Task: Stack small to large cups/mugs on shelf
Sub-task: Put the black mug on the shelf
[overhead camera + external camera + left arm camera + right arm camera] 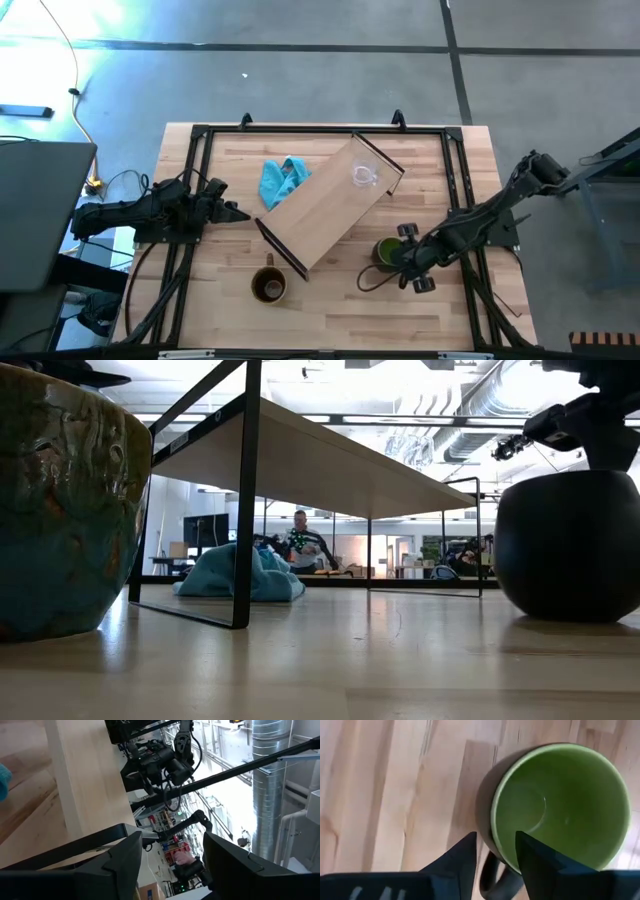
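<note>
The light-wood shelf (325, 212) stands slantwise mid-table on its black end frames. The clear glass cup (362, 177) stands on the shelf's far right end. The brown mug (268, 286) stands upright on the table near the shelf's near left end. The green mug (386, 250), dark outside, stands upright on the table right of the shelf. My right gripper (495, 837) points down, open, over the mug's rim by the handle (492, 875). My left gripper (232, 212) waits open at the table's left, holding nothing. My right gripper comes from above and stands astride the green mug's wall (492, 822) beside the handle. One finger (537, 862) is inside the mug and the other (462, 857) is outside. Whether either finger touches the wall, I cannot tell. The mug stands on the table.
A crumpled blue cloth (283, 180) lies on the table at the shelf's far left side. Black rails (300, 130) frame the tabletop. In the low view a person (300, 542) shows in the room far behind the table.
</note>
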